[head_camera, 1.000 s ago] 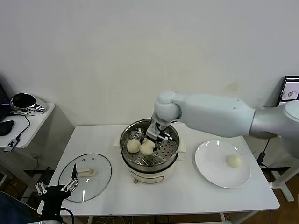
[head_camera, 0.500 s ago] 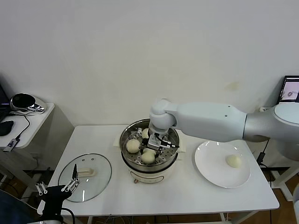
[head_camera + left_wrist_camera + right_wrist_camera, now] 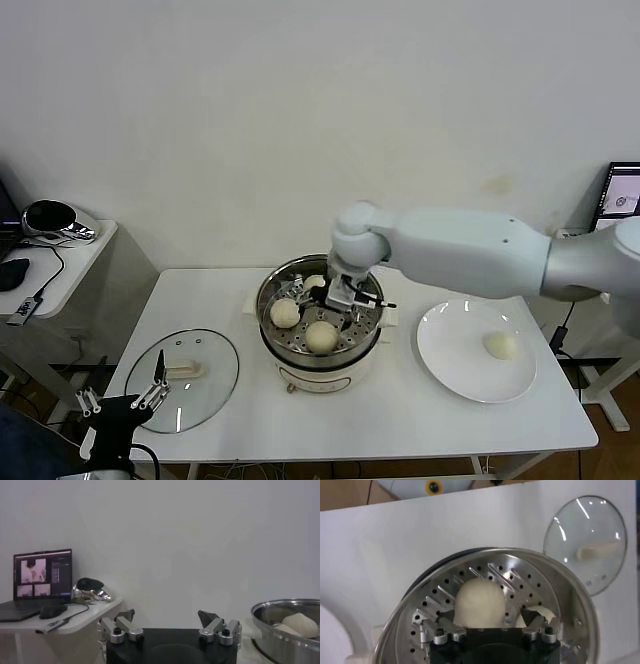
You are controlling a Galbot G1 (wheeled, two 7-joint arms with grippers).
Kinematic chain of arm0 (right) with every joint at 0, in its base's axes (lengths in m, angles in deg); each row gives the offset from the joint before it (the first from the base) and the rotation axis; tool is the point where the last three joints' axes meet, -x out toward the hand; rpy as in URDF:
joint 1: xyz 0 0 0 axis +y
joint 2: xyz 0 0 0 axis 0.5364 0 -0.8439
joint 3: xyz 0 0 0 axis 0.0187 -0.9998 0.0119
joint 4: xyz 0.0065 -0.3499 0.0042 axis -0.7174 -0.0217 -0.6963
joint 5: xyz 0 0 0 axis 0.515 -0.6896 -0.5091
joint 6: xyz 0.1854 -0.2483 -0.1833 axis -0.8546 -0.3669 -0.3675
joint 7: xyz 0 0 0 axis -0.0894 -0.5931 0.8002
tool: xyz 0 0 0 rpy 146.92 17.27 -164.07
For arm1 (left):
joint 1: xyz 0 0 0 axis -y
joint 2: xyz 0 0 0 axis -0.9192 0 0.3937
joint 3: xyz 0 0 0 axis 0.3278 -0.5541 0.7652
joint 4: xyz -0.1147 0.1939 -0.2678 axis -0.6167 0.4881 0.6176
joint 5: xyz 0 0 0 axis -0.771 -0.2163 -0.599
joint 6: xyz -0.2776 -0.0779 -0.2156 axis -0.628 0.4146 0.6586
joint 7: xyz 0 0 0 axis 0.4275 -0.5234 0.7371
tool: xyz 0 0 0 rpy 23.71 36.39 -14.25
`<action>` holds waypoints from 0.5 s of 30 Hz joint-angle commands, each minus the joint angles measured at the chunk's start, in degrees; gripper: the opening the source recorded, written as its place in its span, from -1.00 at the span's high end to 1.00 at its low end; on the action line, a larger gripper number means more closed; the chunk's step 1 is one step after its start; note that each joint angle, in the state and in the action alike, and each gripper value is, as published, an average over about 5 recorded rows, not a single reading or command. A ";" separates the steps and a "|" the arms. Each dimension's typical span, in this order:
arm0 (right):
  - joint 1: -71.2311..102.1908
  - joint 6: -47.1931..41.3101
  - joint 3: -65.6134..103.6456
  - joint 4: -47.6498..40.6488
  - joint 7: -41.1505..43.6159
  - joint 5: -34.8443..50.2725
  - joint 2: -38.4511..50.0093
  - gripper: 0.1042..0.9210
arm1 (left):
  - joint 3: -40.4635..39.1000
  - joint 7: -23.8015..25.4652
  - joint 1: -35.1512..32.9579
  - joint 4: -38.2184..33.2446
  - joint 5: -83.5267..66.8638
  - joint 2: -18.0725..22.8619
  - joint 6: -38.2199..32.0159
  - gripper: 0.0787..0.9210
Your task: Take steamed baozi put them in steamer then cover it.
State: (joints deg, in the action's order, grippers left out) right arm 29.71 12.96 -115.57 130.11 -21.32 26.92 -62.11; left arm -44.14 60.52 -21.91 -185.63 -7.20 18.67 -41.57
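Right gripper, jaws open over the steamer; the plate's soft baozi at three o'clock wants gentle side pinching.

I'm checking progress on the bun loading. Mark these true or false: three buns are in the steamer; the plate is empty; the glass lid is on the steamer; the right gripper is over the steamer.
Three baozi are in the steamer: true.
The plate is empty: false, one bun lies on it.
The glass lid covers the steamer: false, it lies on the table.
The right gripper is over the steamer: true, jaws open.
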 commanded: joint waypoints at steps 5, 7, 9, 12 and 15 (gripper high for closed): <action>-4.92 -24.79 3.72 8.05 3.55 11.34 23.44 -0.76 | -0.51 0.13 1.07 0.50 -0.12 -1.46 0.19 -0.77; -3.77 -28.08 4.91 9.25 3.12 11.30 28.30 -0.76 | -0.83 0.18 1.43 0.72 -0.09 -1.77 0.24 -0.77; -2.00 -30.57 6.38 10.41 2.60 10.71 33.08 -0.76 | -1.15 0.20 1.70 0.98 -0.05 -2.11 0.26 -0.77; 1.00 -32.50 7.94 11.47 2.03 8.04 38.47 -0.76 | -1.56 0.21 1.85 1.25 0.05 -2.61 0.22 -0.77; 4.60 -32.21 9.12 11.04 1.81 4.03 41.93 -0.76 | -1.73 0.21 1.87 1.35 0.12 -3.03 0.20 -0.77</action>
State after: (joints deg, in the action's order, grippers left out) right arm 28.77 -8.65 -110.28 137.82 -19.64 33.87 -38.15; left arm -45.53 60.70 -20.31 -184.58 -7.16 16.48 -41.34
